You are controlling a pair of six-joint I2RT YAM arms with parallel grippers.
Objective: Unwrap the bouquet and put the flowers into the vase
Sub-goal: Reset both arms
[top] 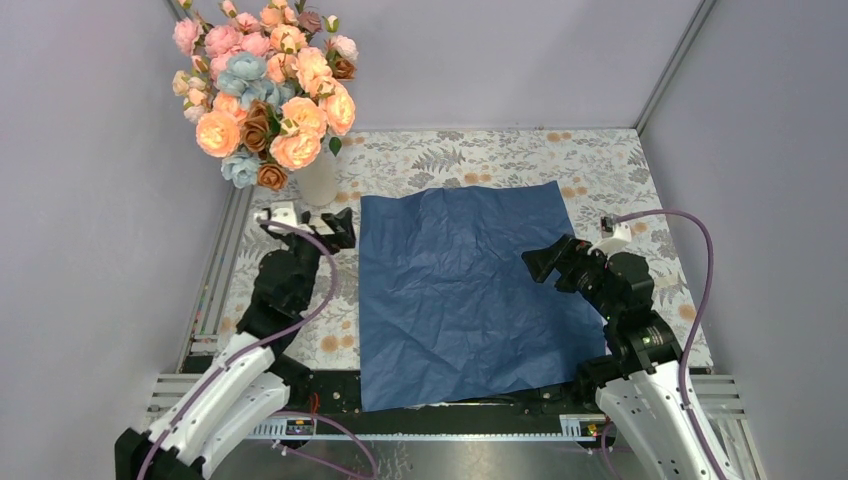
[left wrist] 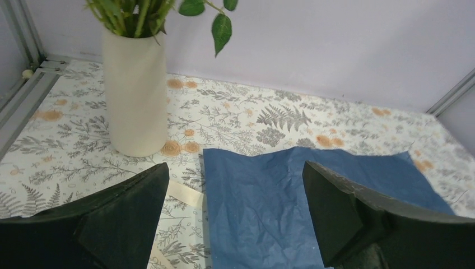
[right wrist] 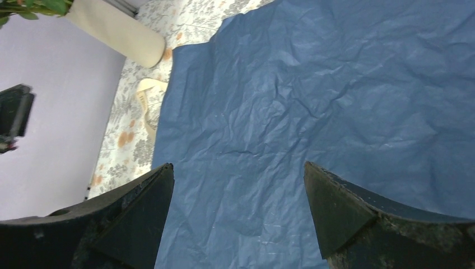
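Observation:
The flowers point(top: 265, 90), peach, pink, pale blue and brown, stand in the off-white vase point(top: 318, 182) at the back left. Their green stems point(left wrist: 131, 14) fill the vase point(left wrist: 136, 92). The bouquet's navy paper point(top: 470, 290) lies spread flat and crinkled in the middle of the table. A cream ribbon point(left wrist: 182, 193) lies loose by its left edge. My left gripper point(top: 310, 222) is open just in front of the vase, nothing between its fingers point(left wrist: 134, 213). My right gripper point(top: 545, 262) hovers open over the paper's right half point(right wrist: 313, 95).
The table point(top: 480, 155) has a fern-and-flower printed cover. Aluminium rails point(top: 225, 250) run along its left side and front edge. Pale walls close in the back and both sides. The ribbon point(right wrist: 147, 98) also shows in the right wrist view, left of the paper.

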